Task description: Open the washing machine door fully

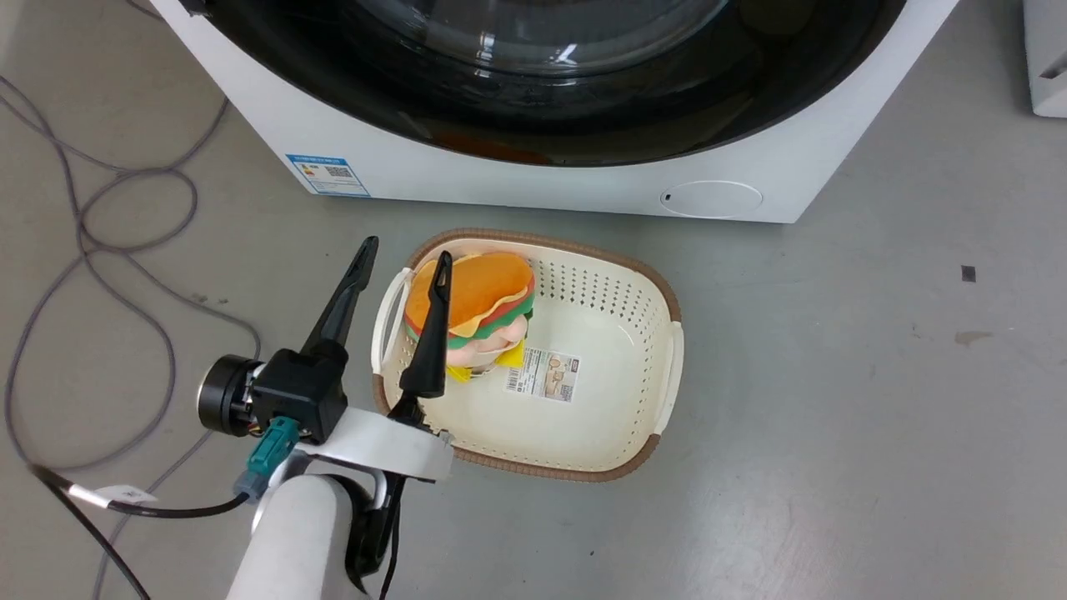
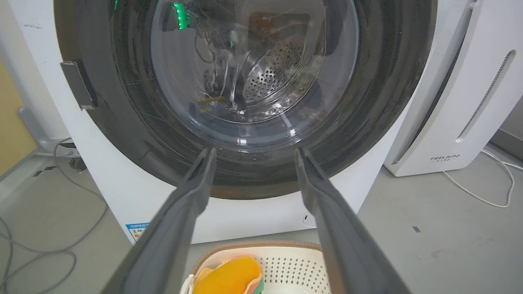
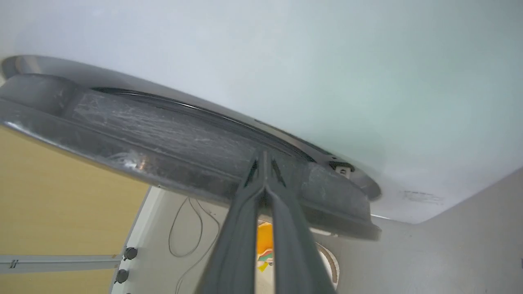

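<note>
In the head view, the washing machine door (image 1: 583, 125) spans the top edge, its black rim set in the white washing machine (image 1: 500, 179). Below it on the grey floor (image 1: 834, 417) stands a cream basket (image 1: 658, 292) holding a plush hamburger (image 1: 479, 292). The left gripper (image 1: 406, 252) hangs over the basket's left rim, jaws wide apart and empty. In the left wrist view, the left gripper (image 2: 254, 153) faces the door (image 2: 367, 102) from the front, the door's hinge (image 2: 75, 83) at the left. In the right wrist view, the right gripper (image 3: 264, 157) has its jaws pressed together, tips against the door's (image 3: 163, 139) edge; I cannot tell whether they pinch anything.
</note>
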### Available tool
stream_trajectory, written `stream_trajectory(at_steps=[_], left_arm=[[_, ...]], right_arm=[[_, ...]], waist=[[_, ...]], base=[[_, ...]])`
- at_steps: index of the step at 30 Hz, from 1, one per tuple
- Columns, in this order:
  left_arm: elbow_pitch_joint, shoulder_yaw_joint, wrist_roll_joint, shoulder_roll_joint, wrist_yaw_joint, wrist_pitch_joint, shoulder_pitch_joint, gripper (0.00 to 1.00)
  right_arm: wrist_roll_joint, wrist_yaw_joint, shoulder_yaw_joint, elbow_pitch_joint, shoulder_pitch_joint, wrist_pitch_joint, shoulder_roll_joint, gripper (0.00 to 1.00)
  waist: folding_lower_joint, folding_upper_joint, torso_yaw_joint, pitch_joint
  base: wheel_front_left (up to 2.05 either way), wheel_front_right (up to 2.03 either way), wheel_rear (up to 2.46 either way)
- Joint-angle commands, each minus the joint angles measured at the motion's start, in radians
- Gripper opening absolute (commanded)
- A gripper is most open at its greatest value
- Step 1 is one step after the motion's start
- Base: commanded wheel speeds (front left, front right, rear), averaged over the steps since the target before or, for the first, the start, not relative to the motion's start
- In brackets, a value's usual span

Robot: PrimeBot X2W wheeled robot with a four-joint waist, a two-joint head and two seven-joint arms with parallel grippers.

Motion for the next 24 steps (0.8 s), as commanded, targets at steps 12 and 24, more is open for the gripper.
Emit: stream_trajectory(at_steps=[12,24], left_arm=[[0.025,-0.031,-0.009,0.001,0.006,-0.014,-0.001,1.00],[0.045,-0.033,0.001,0.001,0.022,-0.014,0.023,1.00]], right_arm=[[0.078,0.001,0.024,0.040,0.033,0.164,0.007,0.00],[0.129,0.001,-0.009,0.040,0.107,0.264,0.001,0.00]], waist=[[-0.0001,0.0000,0.016,-0.042],[-0.0001,0.0000,0.011,-0.076]], base=[[0.00,0.00,0.00],[0.00,0.00,0.00]])
